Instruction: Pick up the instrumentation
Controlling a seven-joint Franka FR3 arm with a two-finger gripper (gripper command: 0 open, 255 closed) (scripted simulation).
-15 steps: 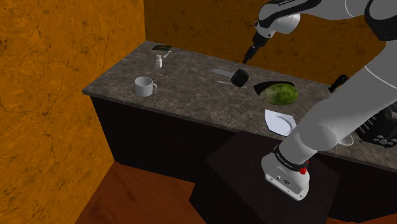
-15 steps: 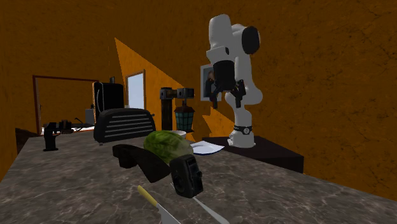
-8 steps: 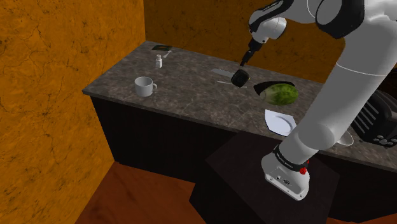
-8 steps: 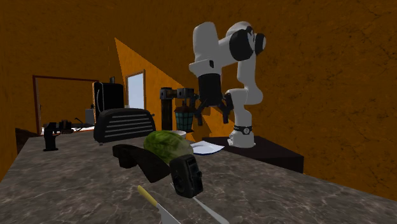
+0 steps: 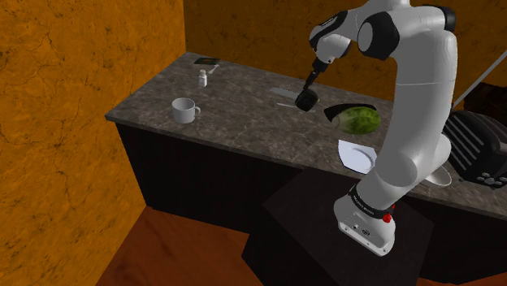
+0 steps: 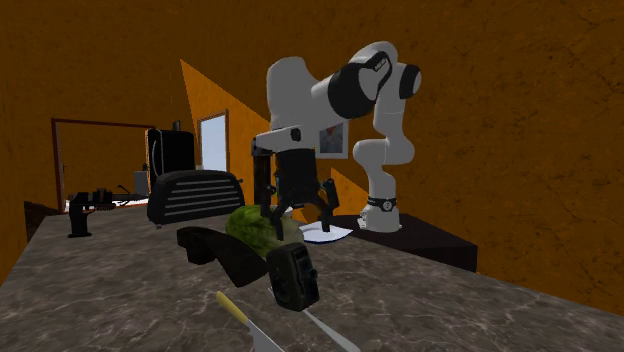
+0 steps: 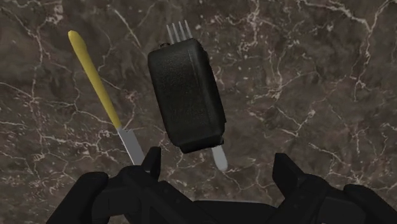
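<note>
The instrumentation is a small black boxy device (image 5: 305, 100) on the dark marble counter (image 5: 236, 114). In the wrist view the device (image 7: 186, 95) lies across a grey fork (image 7: 180, 30), just ahead of my gripper (image 7: 217, 167). The two black fingers stand wide apart and hold nothing. In the shoulder view the gripper (image 5: 309, 82) hangs a little above the device, pointing down at it. The second exterior view has the device (image 6: 291, 277) in the foreground, with the gripper (image 6: 297, 207) open above the counter behind it.
A yellow-handled knife (image 7: 102, 95) lies beside the device. A green melon-like thing (image 5: 357, 119) and a white plate (image 5: 357, 156) sit toward the stand. A white mug (image 5: 185, 110) and a small bottle (image 5: 203, 77) stand at the counter's left end. A black ribbed appliance (image 6: 195, 195) stands further back.
The arm has swung over and lowered the gripper toward the black device. The fingers have stayed apart. Nothing on the counter has moved.
</note>
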